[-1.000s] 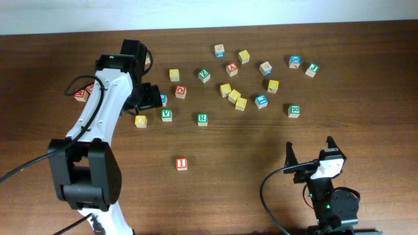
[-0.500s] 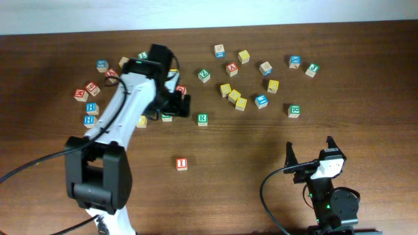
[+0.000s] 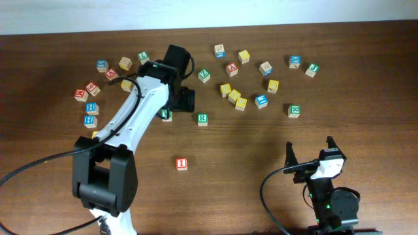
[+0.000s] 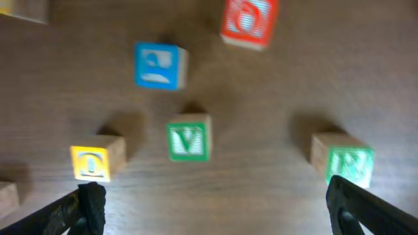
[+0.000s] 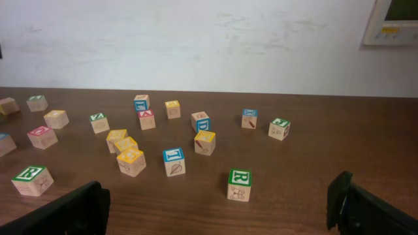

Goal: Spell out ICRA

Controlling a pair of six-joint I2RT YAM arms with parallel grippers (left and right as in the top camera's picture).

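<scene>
Since the red I block (image 3: 181,163) sits alone toward the counter's (image 3: 261,143) front as the word's start, I hold my left claw (image 4: 219,207) open and empty, arm stretched over the scattered letters (image 3: 234,96), green V block (image 4: 189,138) ahead between its tips, green R block (image 3: 202,119) just right. My right claw (image 5: 217,209) waits open, arm folded low.

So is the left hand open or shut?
Open: the left hand has fingers spread wide apart, gripping nothing.
</scene>
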